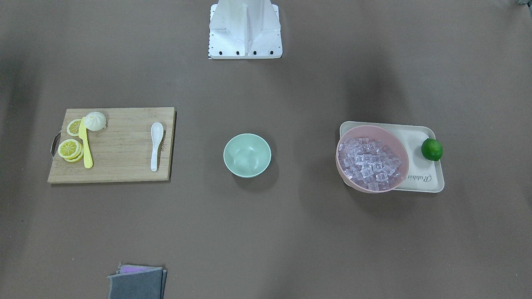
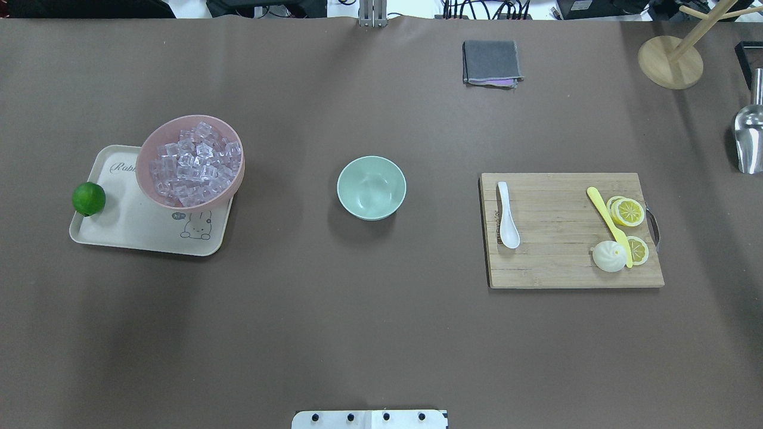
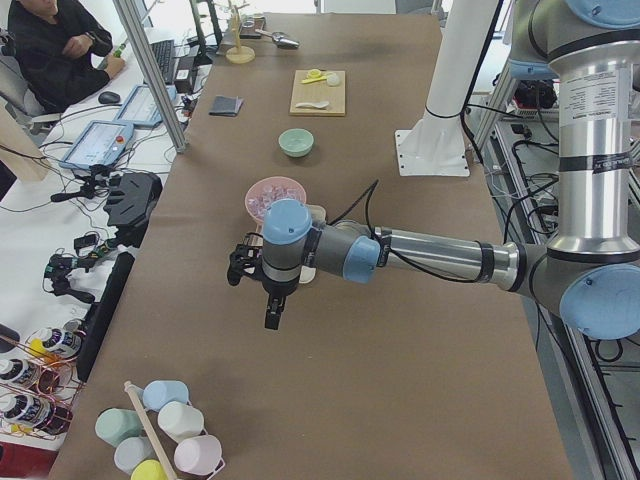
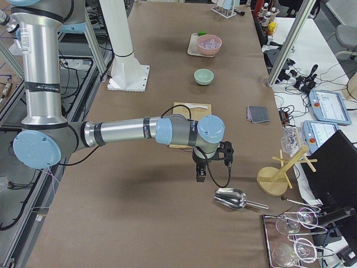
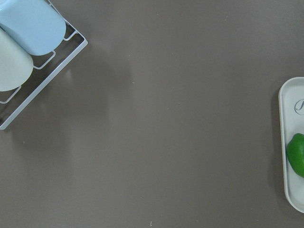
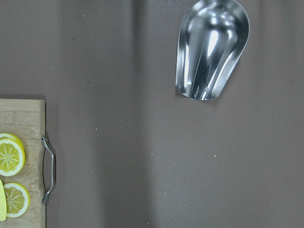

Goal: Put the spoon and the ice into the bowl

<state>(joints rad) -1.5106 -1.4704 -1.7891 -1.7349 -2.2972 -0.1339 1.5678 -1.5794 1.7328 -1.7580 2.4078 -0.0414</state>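
Note:
The white spoon (image 2: pixel 508 223) lies on a wooden cutting board (image 2: pixel 560 262), on the table's right side; it also shows in the front view (image 1: pixel 156 145). The mint-green bowl (image 2: pixel 371 187) stands empty at the table's middle (image 1: pixel 247 155). Clear ice cubes (image 2: pixel 194 164) fill a pink bowl (image 2: pixel 140 156) on the left. My left gripper (image 3: pixel 273 312) hangs over the table's left end, beyond the pink bowl. My right gripper (image 4: pixel 201 172) hangs over the right end, past the board. Both show only in side views, so I cannot tell whether they are open or shut.
A yellow knife (image 2: pixel 608 223), lemon slices and a white bun lie on the board. A lime (image 2: pixel 89 198) sits on the cream tray (image 2: pixel 128 229). A metal scoop (image 6: pixel 211 47), wooden stand (image 2: pixel 670 62), grey cloth (image 2: pixel 491 62) and cup rack (image 5: pixel 28 28) stand around.

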